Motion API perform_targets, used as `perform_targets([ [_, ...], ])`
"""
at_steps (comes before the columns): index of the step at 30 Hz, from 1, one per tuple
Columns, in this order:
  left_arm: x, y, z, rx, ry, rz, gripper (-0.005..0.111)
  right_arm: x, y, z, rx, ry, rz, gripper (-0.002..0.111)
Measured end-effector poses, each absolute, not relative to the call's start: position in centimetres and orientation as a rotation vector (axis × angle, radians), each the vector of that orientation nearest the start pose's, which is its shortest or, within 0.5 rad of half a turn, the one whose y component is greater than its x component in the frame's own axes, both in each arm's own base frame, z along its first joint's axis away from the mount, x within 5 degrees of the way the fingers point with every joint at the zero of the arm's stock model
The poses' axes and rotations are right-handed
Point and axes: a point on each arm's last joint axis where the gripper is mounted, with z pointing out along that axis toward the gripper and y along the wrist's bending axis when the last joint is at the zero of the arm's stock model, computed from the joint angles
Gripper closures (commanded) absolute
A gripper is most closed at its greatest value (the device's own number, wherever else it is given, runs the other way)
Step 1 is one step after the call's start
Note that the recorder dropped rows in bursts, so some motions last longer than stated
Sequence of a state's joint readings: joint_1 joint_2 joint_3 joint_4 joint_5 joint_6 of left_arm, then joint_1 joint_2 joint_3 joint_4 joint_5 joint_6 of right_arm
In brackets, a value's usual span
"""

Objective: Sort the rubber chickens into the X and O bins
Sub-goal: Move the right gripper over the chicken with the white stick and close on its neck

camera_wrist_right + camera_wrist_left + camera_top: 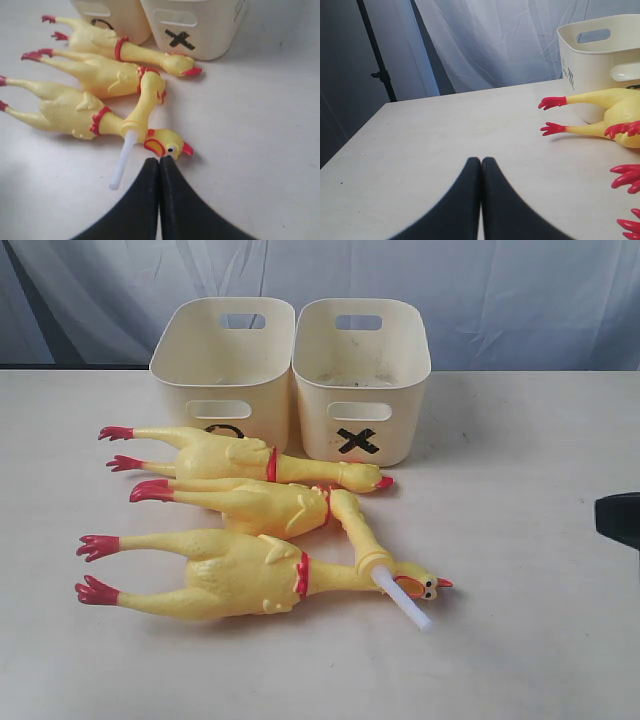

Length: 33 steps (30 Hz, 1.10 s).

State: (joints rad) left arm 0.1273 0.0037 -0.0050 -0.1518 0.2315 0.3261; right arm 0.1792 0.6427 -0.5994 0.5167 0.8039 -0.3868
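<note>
Three rubber chickens are lying side by side on the pale surface [520, 640], red feet pointing to the exterior view's left and heads to its right. The back chicken [235, 458] is resting just in front of the bins, the middle chicken [265, 505] is pressing against it, and the front chicken [230, 575] is sprawling nearest the camera. The middle one's neck is bending down across the front one's neck, and a white tube [405, 602] is poking out by the front bird's open beak. Behind them the O bin [180, 390] and the X bin [400, 400] are standing against each other, the O mark half hidden by the back chicken, with no chicken showing inside either. The toys are looking light, hollow and squashy, with floppy necks, so a pinch across a narrow neck or the legs is likely holding better than one on the broad belly, and the crossed necks are risking a drag. The left tool [481, 165] is hovering clenched and empty over bare surface near the feet. The right tool [159, 162], likewise clenched on nothing, is hanging high up, well to the right of the front chicken's head.
</note>
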Motion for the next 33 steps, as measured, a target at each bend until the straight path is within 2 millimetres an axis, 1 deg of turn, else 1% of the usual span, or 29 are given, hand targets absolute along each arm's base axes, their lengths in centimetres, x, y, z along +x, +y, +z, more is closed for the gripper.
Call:
perform_targets([
  [4,5.6,0.4,19.4,0.07,1.714,0.197,0.107,12.2,6.1,30.4,-0.48,2.297,0.522,0.109],
  [8,5.6,0.4,19.4,0.07,1.714,0.197,0.107,13.9,7.2,29.9,-0.542,2.391,0.554,0.109],
  [13,5.6,0.4,19.4,0.07,1.714,0.197,0.107,16.1,8.7,28.6,-0.61,2.517,0.588,0.109],
  [16,5.6,0.4,19.4,0.07,1.714,0.197,0.107,17.3,9.7,27.6,-0.638,2.579,0.609,0.109],
  [19,5.6,0.4,19.4,0.07,1.714,0.197,0.107,18.5,10.7,26.5,-0.636,2.622,0.639,0.109],
  [27,5.6,0.4,19.4,0.07,1.714,0.197,0.107,21.0,12.7,24.1,-0.647,2.643,0.621,0.109],
  [33,5.6,0.4,19.4,0.07,1.714,0.197,0.107,22.9,13.5,22.3,-0.606,2.611,0.6,0.109],
])
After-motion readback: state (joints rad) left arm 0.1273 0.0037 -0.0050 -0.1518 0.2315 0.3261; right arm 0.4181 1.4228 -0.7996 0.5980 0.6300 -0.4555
